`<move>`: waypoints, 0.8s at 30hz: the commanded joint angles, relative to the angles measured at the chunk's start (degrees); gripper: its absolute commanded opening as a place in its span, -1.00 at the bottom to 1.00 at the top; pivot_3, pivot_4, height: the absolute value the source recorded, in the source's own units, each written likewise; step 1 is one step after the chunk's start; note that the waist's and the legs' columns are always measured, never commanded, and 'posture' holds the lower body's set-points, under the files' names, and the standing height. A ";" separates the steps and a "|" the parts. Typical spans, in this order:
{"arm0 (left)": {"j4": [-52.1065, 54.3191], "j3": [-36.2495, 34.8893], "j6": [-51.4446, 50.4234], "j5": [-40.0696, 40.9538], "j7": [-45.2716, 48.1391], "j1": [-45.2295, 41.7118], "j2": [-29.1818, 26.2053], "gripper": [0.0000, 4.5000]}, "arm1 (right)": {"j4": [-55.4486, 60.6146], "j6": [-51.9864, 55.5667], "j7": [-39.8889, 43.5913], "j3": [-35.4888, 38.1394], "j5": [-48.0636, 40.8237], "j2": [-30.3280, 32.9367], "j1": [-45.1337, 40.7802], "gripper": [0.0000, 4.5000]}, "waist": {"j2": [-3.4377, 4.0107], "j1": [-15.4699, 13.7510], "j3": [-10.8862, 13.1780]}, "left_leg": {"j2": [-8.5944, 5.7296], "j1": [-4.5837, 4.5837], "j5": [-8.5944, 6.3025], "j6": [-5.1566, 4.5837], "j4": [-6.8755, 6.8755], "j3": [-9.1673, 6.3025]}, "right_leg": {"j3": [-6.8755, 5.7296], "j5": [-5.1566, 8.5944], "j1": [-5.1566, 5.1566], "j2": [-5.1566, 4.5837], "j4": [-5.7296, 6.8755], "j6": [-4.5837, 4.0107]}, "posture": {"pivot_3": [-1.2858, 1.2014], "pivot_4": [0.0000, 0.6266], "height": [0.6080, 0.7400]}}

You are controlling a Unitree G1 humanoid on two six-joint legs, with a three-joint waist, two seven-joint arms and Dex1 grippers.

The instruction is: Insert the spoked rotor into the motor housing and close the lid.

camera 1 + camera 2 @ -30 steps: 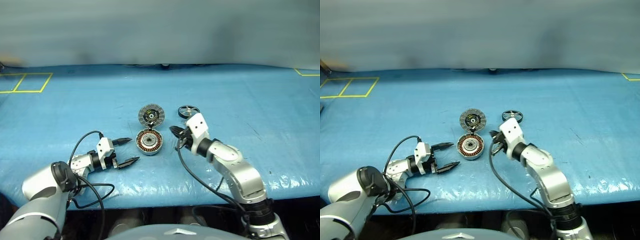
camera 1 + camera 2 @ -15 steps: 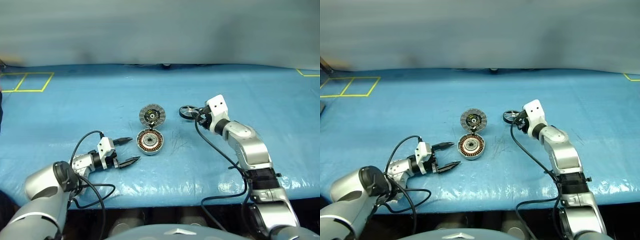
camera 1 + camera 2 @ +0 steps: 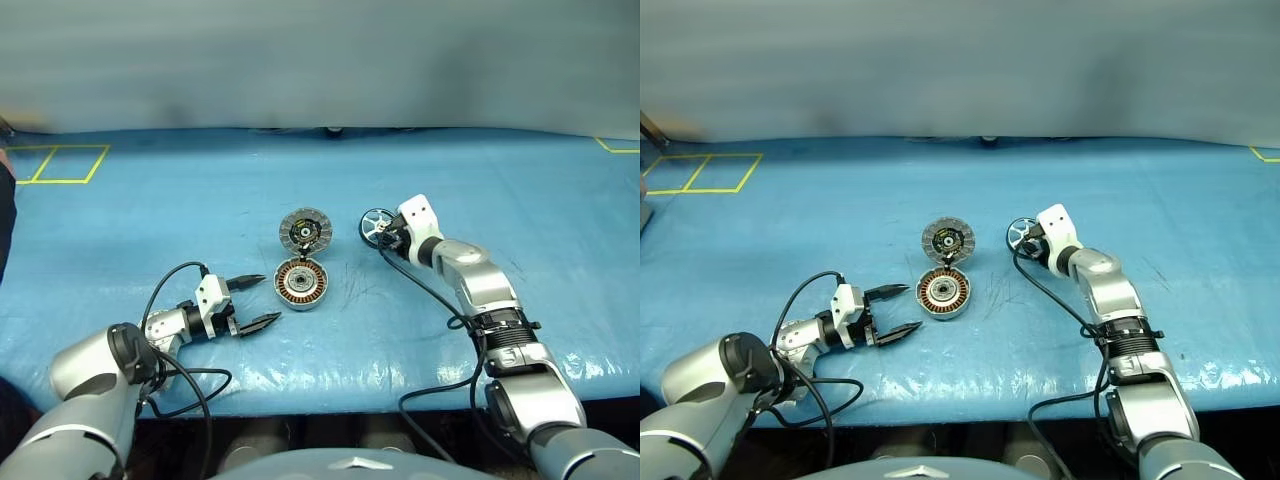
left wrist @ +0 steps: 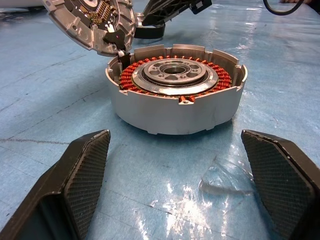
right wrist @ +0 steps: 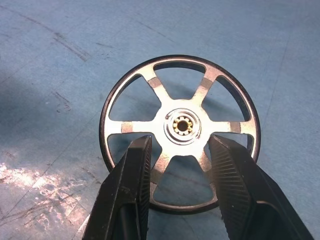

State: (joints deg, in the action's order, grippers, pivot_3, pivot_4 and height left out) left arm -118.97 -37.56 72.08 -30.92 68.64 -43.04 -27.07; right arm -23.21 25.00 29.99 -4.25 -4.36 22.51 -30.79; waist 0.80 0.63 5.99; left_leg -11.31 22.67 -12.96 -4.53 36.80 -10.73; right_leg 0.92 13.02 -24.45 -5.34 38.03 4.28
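Reaching for spoked rotor [image 5: 180, 131] | right gripper [image 5: 181, 172] half-open, holding nothing | I should straddle one spoke squarely before closing.

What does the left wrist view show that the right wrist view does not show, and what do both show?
Left wrist view: the motor housing with copper windings, the lid standing open at its edge, and the left tool, open in front of it. Right wrist view: the spoked rotor tipped up, with the right tool over its near spokes, fingers apart, not yet gripping. Both: the blue table cover.
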 commanded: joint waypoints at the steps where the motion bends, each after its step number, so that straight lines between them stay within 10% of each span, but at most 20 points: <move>1: -1.03 1.61 -0.45 -0.67 -0.76 1.44 0.72 1.00 | 0.60 -0.08 0.26 -0.38 0.73 -0.17 -0.54 -0.18 | 0.02 0.00 -0.01 | 0.00 0.00 0.00 0.00 0.00 0.00 | 0.00 0.00 0.00 0.00 0.00 0.00 | 0.03 -0.52 1.00; 17: -1.03 2.01 -0.03 -0.86 -1.02 1.29 1.05 1.00 | 6.52 4.48 8.26 -1.00 -1.44 0.89 3.43 -0.48 | 0.09 -0.04 -0.07 | 0.00 -0.02 -0.01 0.01 0.03 0.00 | -0.02 0.00 0.03 0.00 0.01 0.00 | 0.03 -0.52 1.00; 24: -1.03 0.38 -0.24 -0.76 1.12 1.60 1.32 1.00 | 27.96 10.11 6.98 3.60 -7.43 0.97 13.32 -0.48 | 0.12 -0.34 -0.08 | -0.01 0.05 -0.04 -0.03 -0.01 -0.03 | -0.01 0.01 -0.02 -0.01 -0.06 0.01 | 0.03 -0.52 1.00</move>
State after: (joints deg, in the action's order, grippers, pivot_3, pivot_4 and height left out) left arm -118.95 -37.58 72.88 -30.95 68.72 -42.90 -26.62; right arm -1.85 33.54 36.97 -2.30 -9.15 23.27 -18.34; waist 0.92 0.29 5.91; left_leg -11.33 22.74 -13.01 -4.57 36.79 -10.76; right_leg 0.91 13.02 -24.47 -5.38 37.96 4.29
